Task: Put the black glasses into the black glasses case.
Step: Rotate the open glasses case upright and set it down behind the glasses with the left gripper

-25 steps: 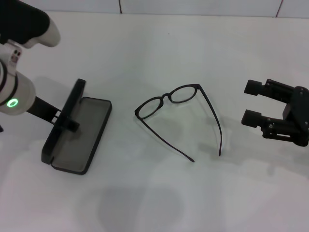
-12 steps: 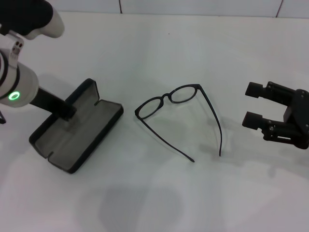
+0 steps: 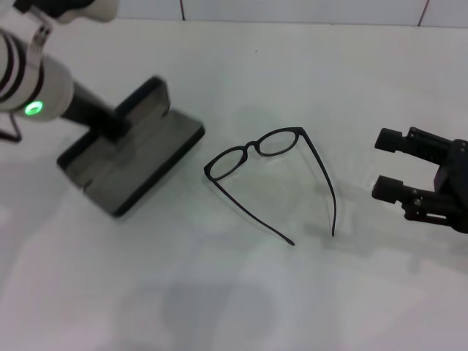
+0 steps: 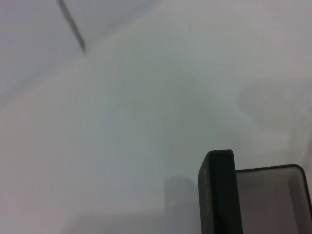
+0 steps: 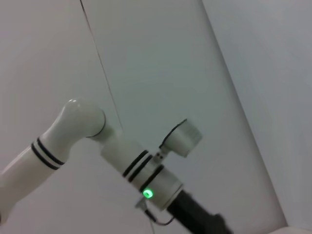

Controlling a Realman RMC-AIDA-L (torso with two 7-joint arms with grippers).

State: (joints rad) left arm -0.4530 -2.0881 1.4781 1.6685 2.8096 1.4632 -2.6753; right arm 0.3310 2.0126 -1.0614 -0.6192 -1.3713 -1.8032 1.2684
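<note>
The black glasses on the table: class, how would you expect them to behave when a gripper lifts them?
The black glasses look thin-framed, so probably light and easily bent. Their long temple arms are spread open and may swing or fold when lifted. The lenses could scratch if pinched.

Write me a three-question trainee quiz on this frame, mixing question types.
1. True or false: the black glasses already lie inside the black glasses case.
2. Which claw is at the case's lid? A) left claw B) right claw
3. Fill in: the right claw hovers with its fingers ____.

Key: 1 false, they lie on the table with temple arms unfolded; 2 A, the left claw; 3 open.
</note>
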